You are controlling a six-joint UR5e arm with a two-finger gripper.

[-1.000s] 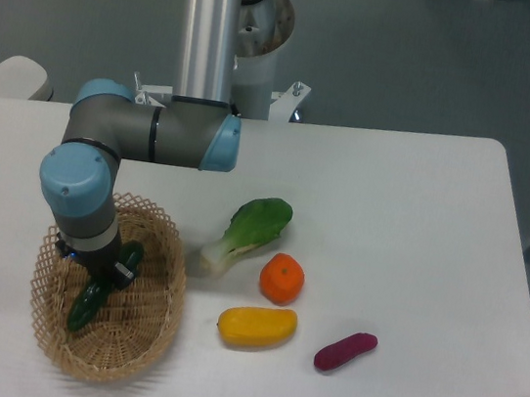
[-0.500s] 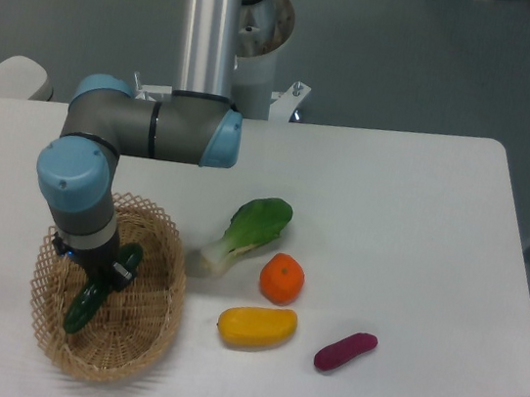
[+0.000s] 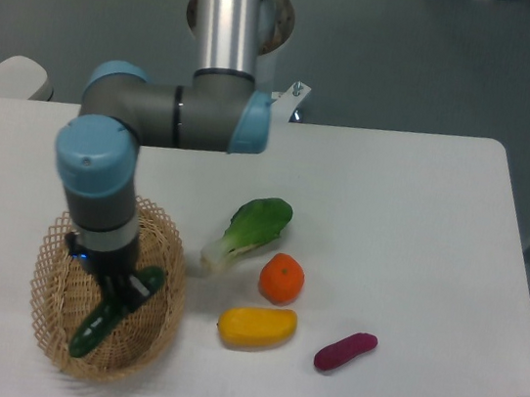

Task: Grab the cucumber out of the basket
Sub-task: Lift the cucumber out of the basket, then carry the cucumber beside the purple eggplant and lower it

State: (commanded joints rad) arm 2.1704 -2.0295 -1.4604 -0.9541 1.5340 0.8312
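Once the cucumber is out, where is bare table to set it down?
Bare white table lies right of the leafy bok choy and behind the small purple vegetable. It is crowded between the oval wicker basket, orange fruit and yellow fruit.

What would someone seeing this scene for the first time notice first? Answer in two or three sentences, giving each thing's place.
The grey and blue arm reaches down over the wicker basket at front left, its gripper closed on the dark green cucumber. To the right, a bok choy, orange, yellow fruit and purple vegetable lie on the white table.
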